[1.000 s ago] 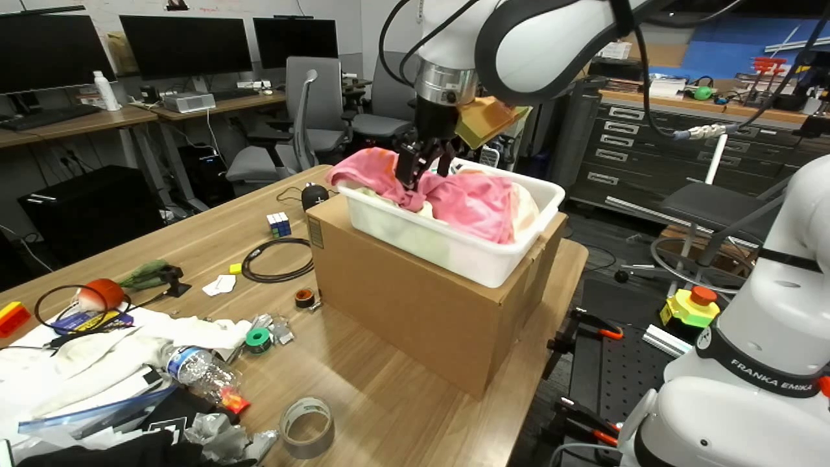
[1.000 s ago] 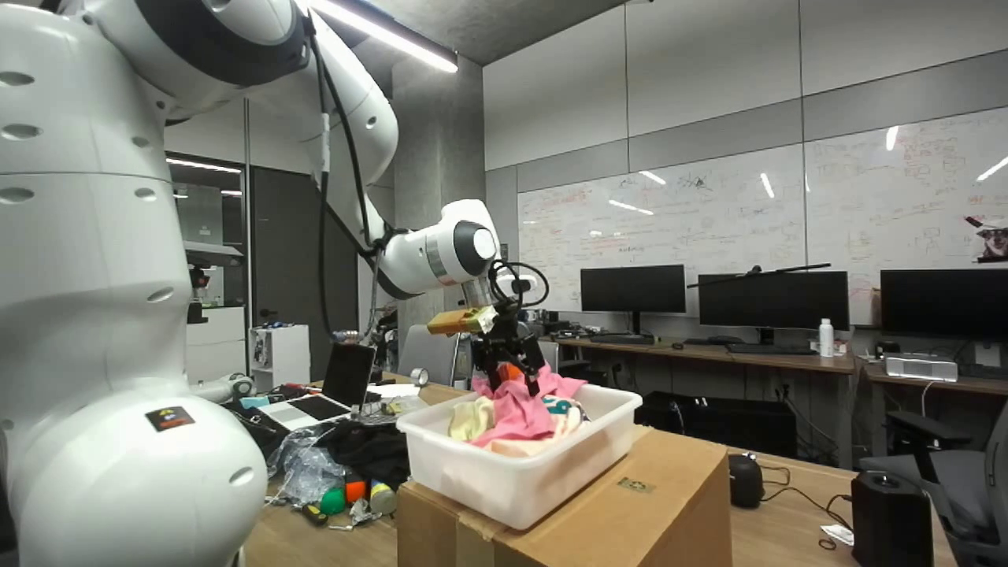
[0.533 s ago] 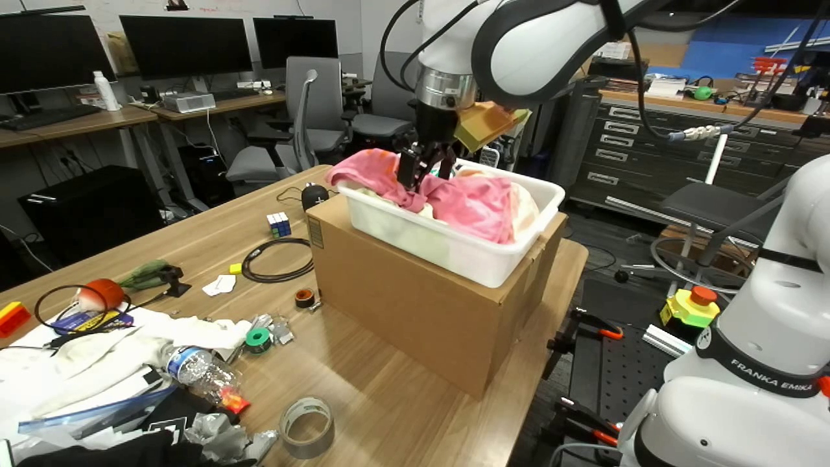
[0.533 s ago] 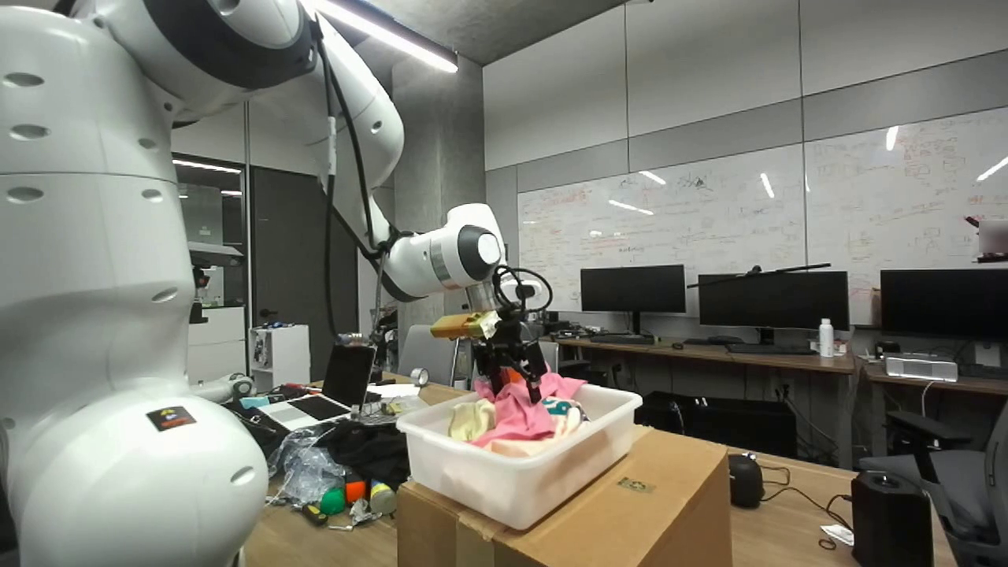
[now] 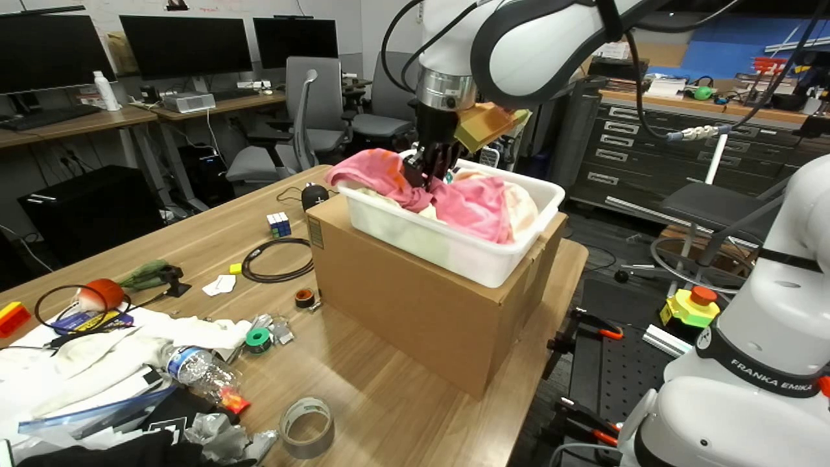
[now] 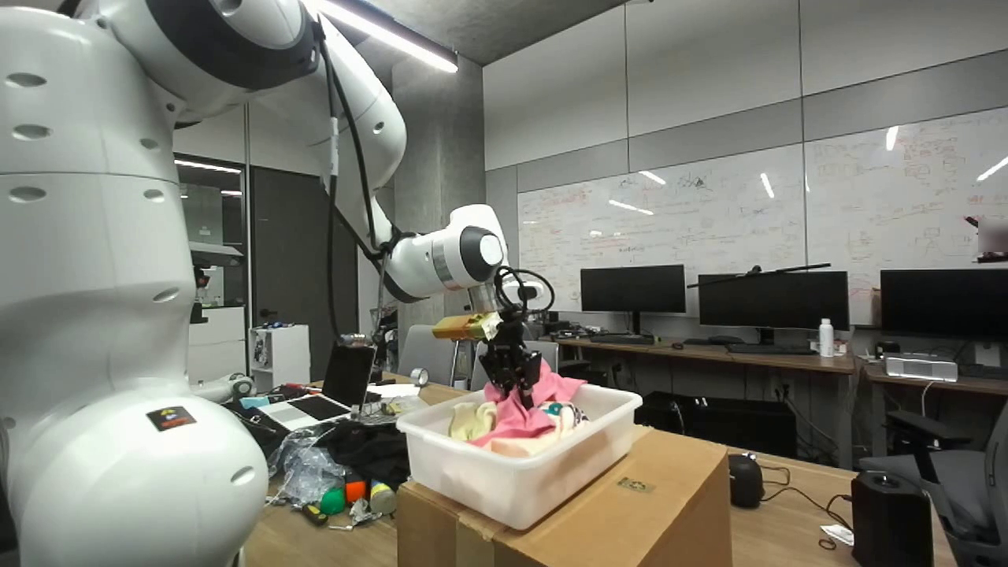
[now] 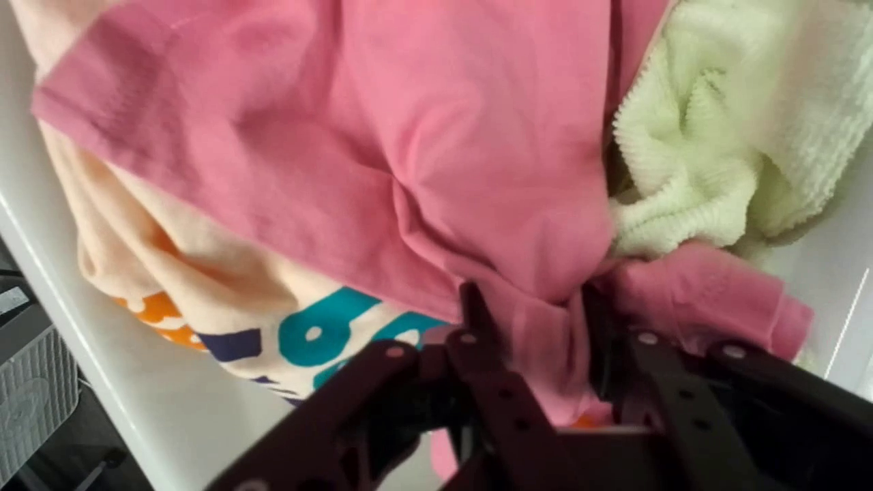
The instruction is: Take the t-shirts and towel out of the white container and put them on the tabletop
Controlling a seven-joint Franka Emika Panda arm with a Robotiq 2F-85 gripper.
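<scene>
- The hand (image 7: pixel 534 307) reaches down into the white container (image 6: pixel 472 480), its fingers (image 7: pixel 477 351) clamped on a bunched fold of the pink t-shirt (image 7: pixel 477 136)
- The pink t-shirt lies on top of the pile inside the container; in an exterior view one end of it, with some orange print, overlaps the rim
- Partly under it, in the wrist view, is a cream cloth (image 7: pixel 225 266) printed in teal, orange and dark blue, also inside the container
- A pale green towel (image 7: pixel 702 150) with a ribbed weave lies crumpled beside the pink t-shirt, touching it, near the container wall
- The container sits upright on a cardboard box (image 5: pixel 408 298), and the box stands on the wooden worktop (image 5: pixel 363 383)
- The robot arm (image 6: pixel 425 260) stretches over the container, a yellow-orange block (image 5: pixel 486 123) showing just above the hand
- In an exterior view the worktop also carries a puzzle cube (image 5: pixel 279 224), a coil of black cable (image 5: pixel 262 279), a grey tape roll (image 5: pixel 311 449) and a clear plastic bottle (image 5: pixel 198 370) lying on its side
- In an exterior view an open laptop (image 6: pixel 346 378) stands near some black cloth (image 6: pixel 370 445)
</scene>
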